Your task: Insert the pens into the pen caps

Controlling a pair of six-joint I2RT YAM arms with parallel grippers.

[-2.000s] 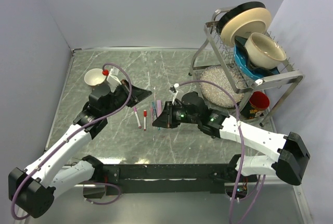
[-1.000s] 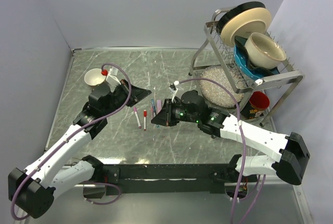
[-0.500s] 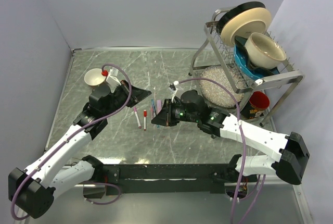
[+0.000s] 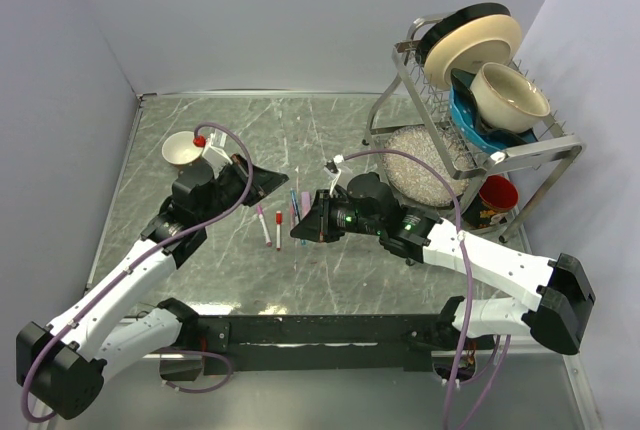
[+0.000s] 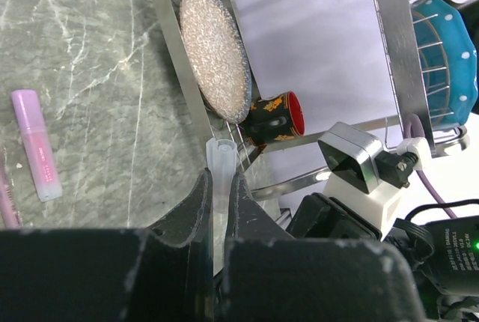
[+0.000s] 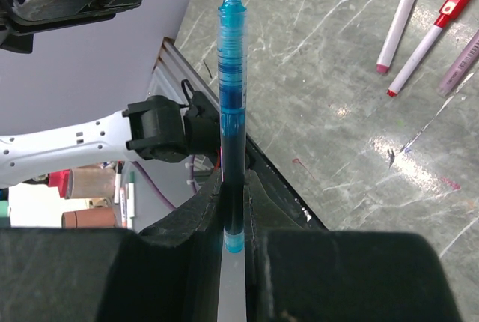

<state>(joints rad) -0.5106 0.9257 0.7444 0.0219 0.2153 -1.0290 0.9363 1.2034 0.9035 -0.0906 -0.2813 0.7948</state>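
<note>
Left pincer [image 5: 219, 180] clamps clear pen cap [image 5: 221, 153], held off the tabletop [image 4: 330, 130]. Right pincer [image 6: 233, 183] clamps blue pen [image 6: 232, 75], tip outward. Other pens [image 4: 278, 229] lie between the arms.

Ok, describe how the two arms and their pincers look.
The left arm and right arm have white shell links with black joints, and a purple cable loops along each. The left pincer and right pincer have black wedge-shaped fingers scuffed with pale specks. The left wrist carries a red round knob; the right shows a small green light.
</note>
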